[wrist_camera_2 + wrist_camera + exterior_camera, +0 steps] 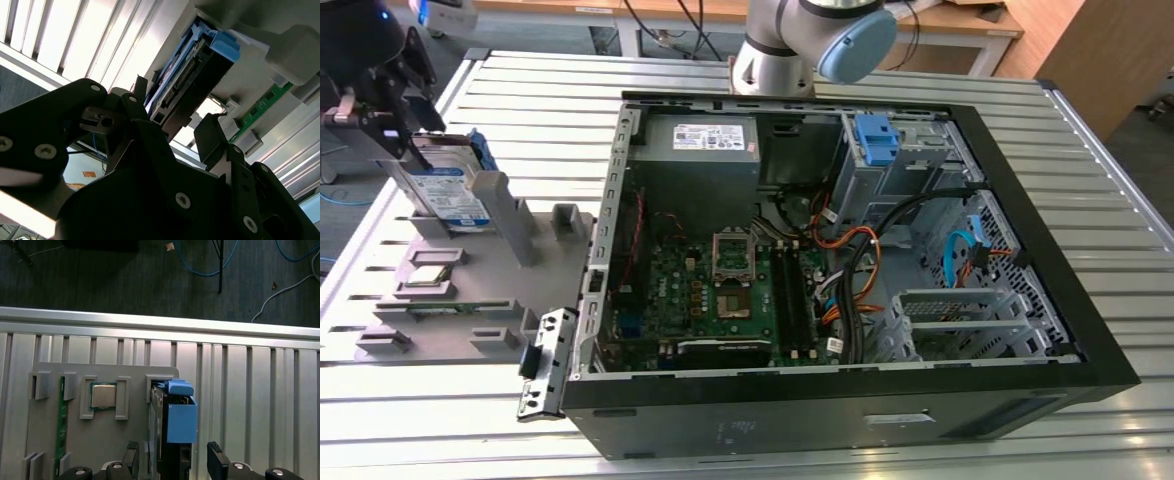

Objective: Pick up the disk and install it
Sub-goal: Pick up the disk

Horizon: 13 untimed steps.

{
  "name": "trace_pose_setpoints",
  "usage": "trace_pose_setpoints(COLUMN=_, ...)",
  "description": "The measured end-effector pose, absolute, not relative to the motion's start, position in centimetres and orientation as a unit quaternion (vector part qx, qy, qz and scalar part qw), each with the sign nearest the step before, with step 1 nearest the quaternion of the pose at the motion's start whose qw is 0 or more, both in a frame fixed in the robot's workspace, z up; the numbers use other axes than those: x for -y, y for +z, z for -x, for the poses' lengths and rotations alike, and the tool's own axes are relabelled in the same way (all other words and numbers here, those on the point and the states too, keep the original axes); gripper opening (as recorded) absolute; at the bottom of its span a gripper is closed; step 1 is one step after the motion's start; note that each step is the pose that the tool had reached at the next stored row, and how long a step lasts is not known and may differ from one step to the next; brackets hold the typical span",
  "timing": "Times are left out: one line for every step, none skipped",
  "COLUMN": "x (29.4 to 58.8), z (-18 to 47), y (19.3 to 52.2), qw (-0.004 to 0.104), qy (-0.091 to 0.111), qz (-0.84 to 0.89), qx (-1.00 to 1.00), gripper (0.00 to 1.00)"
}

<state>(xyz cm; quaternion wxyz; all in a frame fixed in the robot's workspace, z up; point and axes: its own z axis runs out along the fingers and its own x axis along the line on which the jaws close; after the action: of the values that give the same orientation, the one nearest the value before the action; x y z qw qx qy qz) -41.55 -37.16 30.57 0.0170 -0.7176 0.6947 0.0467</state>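
I see fixture plate lying on slatted table, to exterior view's left of open computer case. Disk upright in slot on plate. Processor chip in pocket beside disk, memory stick beyond chip. Gripper over disk, fingers straddling it (gap each side). Arm base behind case.

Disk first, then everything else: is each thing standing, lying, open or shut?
disk: standing on edge in the grey holder, not lifted.
gripper: fingers open, one either side of the disk.
grey holder: lying flat, holding the disk.
chip: lying flat in its slot on the holder.
computer case: lying on its side, open, insides showing.
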Motion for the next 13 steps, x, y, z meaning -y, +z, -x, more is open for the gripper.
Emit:
trace_pose_setpoints(x=37.16, z=41.55, y=30.52, qw=0.017, qy=0.047, qz=0.718, qx=-0.695, gripper=0.65)
trace_pose_setpoints(x=37.16, z=41.55, y=30.47, qw=0.017, qy=0.047, qz=0.718, qx=-0.695, gripper=0.65)
trace_pose_setpoints(x=37.16, z=41.55, y=30.42, qw=0.017, qy=0.047, qz=0.718, qx=-0.695, gripper=0.65)
trace_pose_setpoints(x=37.16, z=41.54, y=30.36, qw=0.017, qy=0.047, qz=0.718, qx=-0.695, gripper=0.65)
trace_pose_setpoints(x=37.16, z=41.55, y=30.32, qw=0.017, qy=0.047, qz=0.718, qx=-0.695, gripper=0.65)
trace_pose_setpoints(x=37.17, z=41.55, y=30.30, qw=0.018, qy=0.047, qz=0.717, qx=-0.695, gripper=0.65)
trace_pose_setpoints(x=37.17, z=41.55, y=30.27, qw=0.018, qy=0.048, qz=0.717, qx=-0.695, gripper=0.65)
trace_pose_setpoints(x=37.17, z=41.55, y=30.23, qw=0.018, qy=0.048, qz=0.717, qx=-0.696, gripper=0.65)
trace_pose_setpoints(x=37.17, z=41.55, y=30.20, qw=0.019, qy=0.048, qz=0.716, qx=-0.697, gripper=0.65)
trace_pose_setpoints(x=37.17, z=41.55, y=30.18, qw=0.019, qy=0.048, qz=0.714, qx=-0.698, gripper=0.65)
trace_pose_setpoints(x=37.17, z=41.55, y=30.17, qw=0.019, qy=0.048, qz=0.712, qx=-0.700, gripper=0.65)
trace_pose_setpoints(x=37.17, z=41.54, y=30.16, qw=0.019, qy=0.048, qz=0.712, qx=-0.701, gripper=0.65)
trace_pose_setpoints(x=37.17, z=41.54, y=30.16, qw=0.019, qy=0.048, qz=0.712, qx=-0.701, gripper=0.65)
